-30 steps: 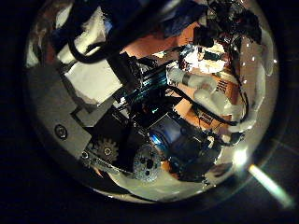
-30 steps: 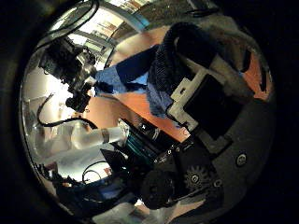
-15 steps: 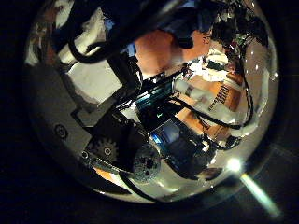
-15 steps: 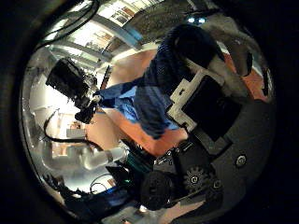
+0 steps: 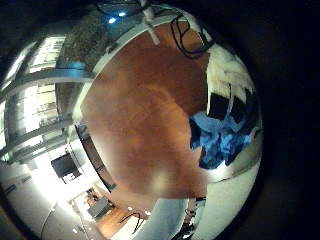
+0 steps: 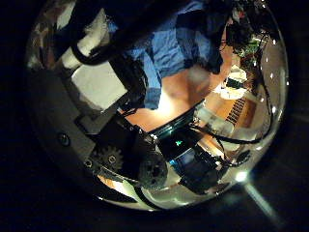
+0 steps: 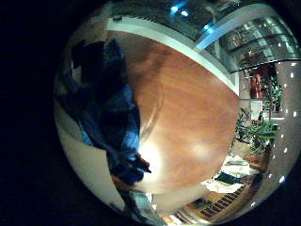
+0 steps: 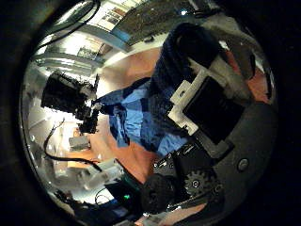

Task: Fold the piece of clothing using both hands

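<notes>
Right robot hand (image 8: pixel 202 108) first: its fingers are curled in tight and the garment (image 8: pixel 141 118) is wrapped over their tips, pinched against the palm. From that grip the cloth hangs down and runs out in a loose, creased band across open air. Follow it along and there is the left robot hand (image 8: pixel 71 97) at the far end, touching the other edge of the cloth. The left thumb side palm view shows that hand's own fingers bent close to the camera, with the garment coming out from just behind them and spreading wide, so it too has cloth in its grasp. Both little finger side views say the same: fabric bunched right beside each palm, in folds, filling one side of the view. Beyond the cloth lies the bench (image 7: pixel 188 113), a broad smooth wooden top, bare where it shows and well below both palms. The garment is up between the two hands, sagging in the middle; whether any of it touches the bench, I cannot tell.
</notes>
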Tool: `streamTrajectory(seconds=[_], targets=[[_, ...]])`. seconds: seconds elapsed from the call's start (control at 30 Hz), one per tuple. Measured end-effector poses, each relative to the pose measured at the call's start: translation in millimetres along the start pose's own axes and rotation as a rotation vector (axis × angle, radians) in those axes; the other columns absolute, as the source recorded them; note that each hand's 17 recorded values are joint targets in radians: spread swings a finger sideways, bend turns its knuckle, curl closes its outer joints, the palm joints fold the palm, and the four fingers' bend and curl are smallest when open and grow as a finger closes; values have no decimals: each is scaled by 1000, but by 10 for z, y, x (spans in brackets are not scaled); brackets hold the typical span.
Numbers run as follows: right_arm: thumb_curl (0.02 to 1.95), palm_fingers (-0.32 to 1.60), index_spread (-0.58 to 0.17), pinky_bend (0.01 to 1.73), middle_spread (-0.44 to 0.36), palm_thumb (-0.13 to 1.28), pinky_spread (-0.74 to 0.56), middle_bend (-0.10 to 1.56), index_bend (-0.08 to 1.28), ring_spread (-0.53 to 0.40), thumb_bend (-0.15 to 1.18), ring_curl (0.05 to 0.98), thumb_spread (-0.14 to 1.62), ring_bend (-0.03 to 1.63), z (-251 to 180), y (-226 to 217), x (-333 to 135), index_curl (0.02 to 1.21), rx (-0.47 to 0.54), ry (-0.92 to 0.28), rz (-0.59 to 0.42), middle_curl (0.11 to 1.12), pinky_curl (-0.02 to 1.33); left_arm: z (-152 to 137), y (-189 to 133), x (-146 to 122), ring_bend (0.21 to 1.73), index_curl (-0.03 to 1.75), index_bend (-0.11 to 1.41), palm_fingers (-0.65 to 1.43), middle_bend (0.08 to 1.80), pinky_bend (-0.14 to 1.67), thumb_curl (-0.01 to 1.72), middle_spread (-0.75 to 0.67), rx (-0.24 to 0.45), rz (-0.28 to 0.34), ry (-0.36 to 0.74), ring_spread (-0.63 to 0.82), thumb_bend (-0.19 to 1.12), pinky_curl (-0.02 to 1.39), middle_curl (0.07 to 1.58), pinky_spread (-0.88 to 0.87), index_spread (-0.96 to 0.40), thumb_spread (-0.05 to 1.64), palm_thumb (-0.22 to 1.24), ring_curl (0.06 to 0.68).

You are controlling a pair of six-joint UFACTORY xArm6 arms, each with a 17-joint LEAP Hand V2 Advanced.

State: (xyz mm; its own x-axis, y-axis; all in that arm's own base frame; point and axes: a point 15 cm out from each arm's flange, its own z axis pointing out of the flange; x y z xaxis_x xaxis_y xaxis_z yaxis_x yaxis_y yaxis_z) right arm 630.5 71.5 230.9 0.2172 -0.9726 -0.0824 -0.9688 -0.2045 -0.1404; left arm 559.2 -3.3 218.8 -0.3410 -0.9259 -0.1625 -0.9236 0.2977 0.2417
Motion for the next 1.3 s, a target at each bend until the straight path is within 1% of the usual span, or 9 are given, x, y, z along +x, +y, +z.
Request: streamTrajectory(seconds=[0.07, 0.13, 0.27, 0.5, 0.6, 0.8, 0.97, 1.13, 1.3], targets=[[671, 895, -322, 1050, -282, 801, -400, 967, 823, -309, -21, 773, 1201, 1228, 58, -22, 91, 797, 7, 4, 28, 1015, 946, 87, -97, -28, 1102, 1350, 202, 641, 699, 807, 538, -588, 16, -22, -2, -491, -49, 780, 943, -686, -648, 1067, 590, 502], [635, 683, -359, 1060, -281, 779, -442, 911, 543, -314, -18, 767, 1248, 1282, 87, -25, 168, 733, 10, 4, 60, 976, 917, 144, -188, -125, 1114, 1295, 160, 488, 526, 840, 506, -532, 46, -45, -4, -478, -55, 797, 901, -681, -622, 1077, 512, 501], [559, 500, -413, 1044, -274, 732, -483, 779, 299, -320, -17, 729, 1327, 1272, 65, 9, 333, 635, 10, -1, 98, 909, 863, 226, -326, -443, 1145, 1176, 131, 298, 295, 869, 448, -363, 116, -133, -4, -417, -49, 821, 828, -638, -536, 1088, 394, 504], [435, 347, -439, 836, -255, 544, -312, 698, 265, -308, -48, 641, 1341, 1132, -508, 184, 685, 569, 31, 3, 161, 836, 807, 71, -134, -616, 1044, 979, 157, 131, 212, 748, 364, -68, 116, -179, 17, -247, -39, 821, 715, -460, -336, 1094, 243, 468], [385, 250, -406, 771, -234, 447, -212, 666, 257, -285, -51, 616, 1278, 1065, -663, 527, 736, 559, -64, -17, 179, 806, 790, -61, 81, -507, 969, 917, 185, 71, 226, 633, 343, 18, 78, -162, 67, -155, -32, 804, 681, -332, -259, 1098, 218, 444], [336, 193, -328, 672, -178, 346, -28, 580, 237, -241, -39, 566, 1147, 974, -797, 1296, 686, 522, -304, -69, 185, 736, 731, -161, 553, -24, 862, 812, 195, 69, 228, 454, 317, 111, -19, -73, 236, -11, -23, 739, 611, -96, -151, 1111, 201, 392], [318, 203, -285, 650, -134, 312, 60, 505, 220, -218, -36, 543, 1068, 940, -649, 1708, 751, 504, -414, -86, 199, 682, 695, -169, 708, 290, 812, 736, 187, 102, 208, 385, 305, 141, -43, -34, 288, 54, -22, 690, 563, 39, -97, 1116, 197, 363], [309, 171, -252, 613, -88, 281, 129, 449, 205, -175, -37, 516, 996, 872, -444, 2013, 839, 488, -535, -1, 156, 631, 660, -121, 880, 575, 779, 672, 181, 127, 191, 344, 299, 151, -69, 4, 303, 89, -21, 649, 526, 120, -69, 1117, 197, 344], [305, 197, -238, 588, -67, 261, 144, 420, 183, -150, -33, 491, 962, 831, -175, 2249, 762, 463, -616, 3, 143, 592, 619, -29, 944, 704, 760, 619, 180, 143, 187, 318, 293, 154, -75, 12, 305, 104, -22, 615, 492, 161, -56, 1124, 196, 329]])
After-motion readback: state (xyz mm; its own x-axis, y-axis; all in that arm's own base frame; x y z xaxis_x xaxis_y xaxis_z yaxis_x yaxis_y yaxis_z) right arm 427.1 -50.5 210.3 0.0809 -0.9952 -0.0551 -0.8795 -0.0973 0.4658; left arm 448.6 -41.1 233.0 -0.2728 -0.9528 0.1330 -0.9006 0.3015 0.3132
